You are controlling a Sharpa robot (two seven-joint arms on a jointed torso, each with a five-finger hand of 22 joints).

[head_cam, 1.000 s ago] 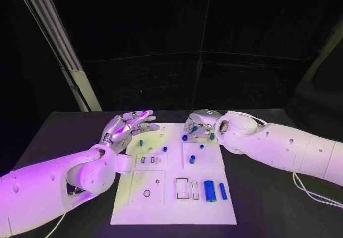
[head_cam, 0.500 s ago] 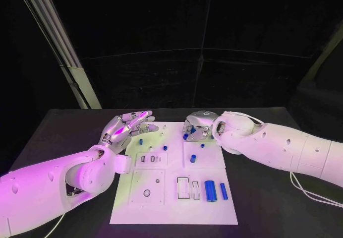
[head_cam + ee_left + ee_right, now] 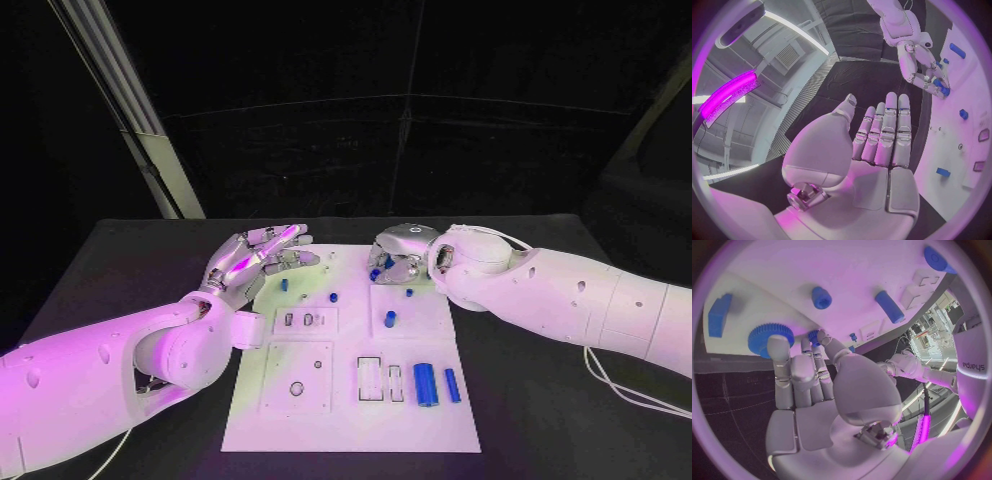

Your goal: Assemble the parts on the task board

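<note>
Two blue cylinders [image 3: 433, 384] lie loose near the front edge of the task board [image 3: 346, 430], well apart from both hands, and could roll if the board is nudged. Further back, the left hand [image 3: 255, 258] hovers flat over the board's left edge, fingers close together and holding nothing. At the far end the right hand [image 3: 400, 255] curls over a blue gear [image 3: 770, 339]; whether it grips it I cannot tell. A loose hold there risks the gear slipping onto the black surface [image 3: 130, 260].

task board [image 3: 351, 400] mid-table; 2 cylinders [image 3: 436, 384] near its right edge, slots [image 3: 381, 381] just left.
</note>
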